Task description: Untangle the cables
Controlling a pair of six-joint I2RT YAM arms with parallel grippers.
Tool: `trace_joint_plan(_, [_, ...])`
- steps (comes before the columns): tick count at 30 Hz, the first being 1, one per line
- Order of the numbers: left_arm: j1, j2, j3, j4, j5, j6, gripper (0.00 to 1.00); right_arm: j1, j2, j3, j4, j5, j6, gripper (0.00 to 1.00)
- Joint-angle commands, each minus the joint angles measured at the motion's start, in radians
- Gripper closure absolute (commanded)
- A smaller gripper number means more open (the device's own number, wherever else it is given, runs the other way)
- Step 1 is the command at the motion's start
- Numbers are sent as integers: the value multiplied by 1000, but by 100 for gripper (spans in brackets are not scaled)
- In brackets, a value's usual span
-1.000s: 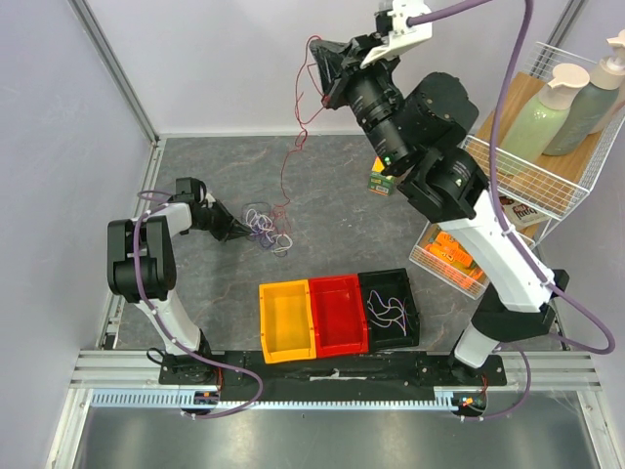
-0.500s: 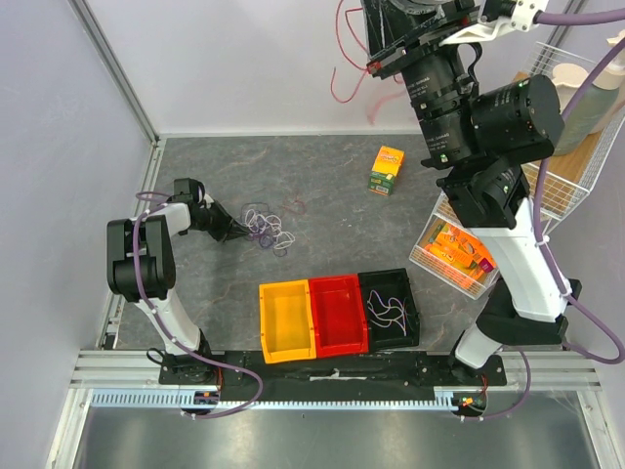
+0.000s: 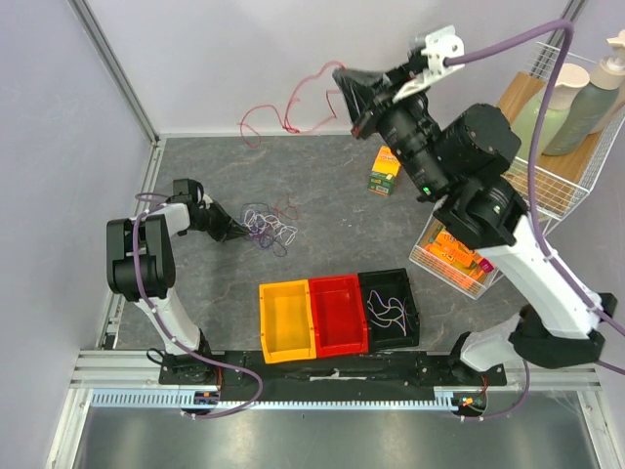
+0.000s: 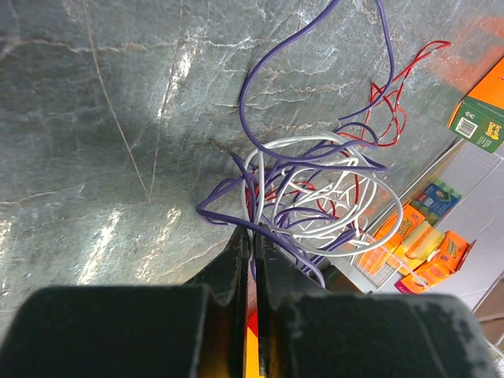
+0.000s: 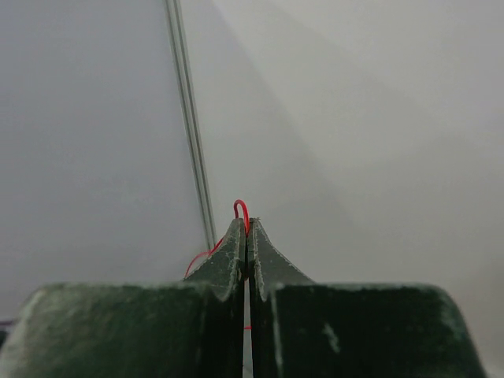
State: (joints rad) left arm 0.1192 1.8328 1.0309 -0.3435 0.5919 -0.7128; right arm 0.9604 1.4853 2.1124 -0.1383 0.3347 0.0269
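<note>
Nearest the arm bases, the overhead view shows a yellow bin (image 3: 285, 320), a red bin (image 3: 338, 315) and a black bin (image 3: 395, 335) holding a loose cable (image 3: 388, 311). Beyond, the left gripper (image 3: 237, 233) meets the tangle (image 3: 269, 225). Only its wrist camera shows its jaws pinched on a purple strand (image 4: 236, 216). Farthest, the right gripper (image 3: 344, 86) is raised, clamped on a red cable (image 3: 288, 109) well apart from the tangle. The table (image 3: 195, 293) is grey and marbled, and the walls (image 3: 215, 59) are pale.

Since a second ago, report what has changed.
The right claw, shut on the red cable, has pulled it clear of the tangle and swung it up to the left. The left claw stayed clamped on the tangle, unmoved.
</note>
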Motion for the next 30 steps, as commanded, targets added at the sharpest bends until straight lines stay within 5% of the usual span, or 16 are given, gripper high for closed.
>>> trace_joint_plan(1, [10,8,15,21,39,-4,98,3,-181,-139,-111,-52,90,100])
trace_joint_plan(13, [11,6,1,44,71,-19,98,5,-353,-383,-354,-278,225,100])
trace_joint_plan(30, [10,11,-3,55,80,-22,98,5,-577,-784,-350,-459,332,100])
